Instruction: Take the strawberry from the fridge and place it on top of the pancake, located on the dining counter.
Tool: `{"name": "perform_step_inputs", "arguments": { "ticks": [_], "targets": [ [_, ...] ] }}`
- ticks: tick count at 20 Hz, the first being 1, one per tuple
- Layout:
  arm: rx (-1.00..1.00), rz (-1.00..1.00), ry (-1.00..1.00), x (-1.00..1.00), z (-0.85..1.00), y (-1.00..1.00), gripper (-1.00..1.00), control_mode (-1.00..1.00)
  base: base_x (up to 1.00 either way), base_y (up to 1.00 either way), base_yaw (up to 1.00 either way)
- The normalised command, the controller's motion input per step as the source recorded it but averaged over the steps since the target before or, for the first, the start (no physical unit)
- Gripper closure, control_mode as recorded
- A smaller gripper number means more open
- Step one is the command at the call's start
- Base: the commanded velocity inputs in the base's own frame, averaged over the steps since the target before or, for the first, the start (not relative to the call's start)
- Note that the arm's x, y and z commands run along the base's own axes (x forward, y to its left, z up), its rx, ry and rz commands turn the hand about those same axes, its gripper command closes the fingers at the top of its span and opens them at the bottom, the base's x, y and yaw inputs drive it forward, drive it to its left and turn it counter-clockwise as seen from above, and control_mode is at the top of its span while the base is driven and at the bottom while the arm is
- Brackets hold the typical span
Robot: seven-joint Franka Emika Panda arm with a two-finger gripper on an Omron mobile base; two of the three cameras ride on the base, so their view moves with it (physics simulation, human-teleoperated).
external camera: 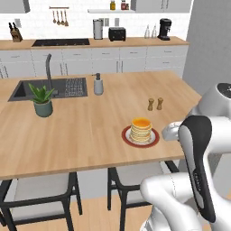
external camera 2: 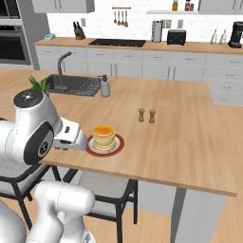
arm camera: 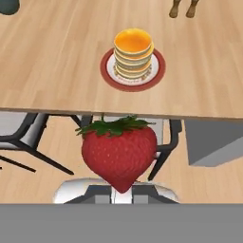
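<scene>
dining counter (external camera: 90,122): matt light wood | strawberry (arm camera: 118,154): matt, dimpled

Both base views look forward and down over the bench (external camera: 90,131), from behind the arm on its left and right; they share the pancake (external camera: 141,130) and sink (external camera: 27,90). The hand view looks along the tool, strawberry (arm camera: 118,152) close, pancake beyond

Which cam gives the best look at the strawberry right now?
Hand view: the strawberry hangs large and close, green cap up, short of the dining counter edge, pancake ahead. In both base views the arm hides it.
</scene>
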Motion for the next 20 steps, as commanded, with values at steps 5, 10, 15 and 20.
{"name": "perform_step_inputs", "arguments": {
  "ticks": [5, 10, 15, 20],
  "targets": [
    [-0.05, 0.13, 0.00, 0.92, 0.21, -0.02, 1.00, -1.00, 0.00, 0.00, 0.00],
    [-0.04, 0.13, 0.04, 0.91, 0.11, 0.00, 1.00, -1.00, 0.00, 0.00, 0.00],
    [-0.03, 0.09, 0.23, 1.00, -0.03, 0.00, 1.00, -1.00, 0.00, 0.00, 0.00],
    [-0.01, 0.04, 0.28, 0.95, -0.28, 0.00, 1.00, -1.00, 0.00, 0.00, 0.00]
  ]
}}
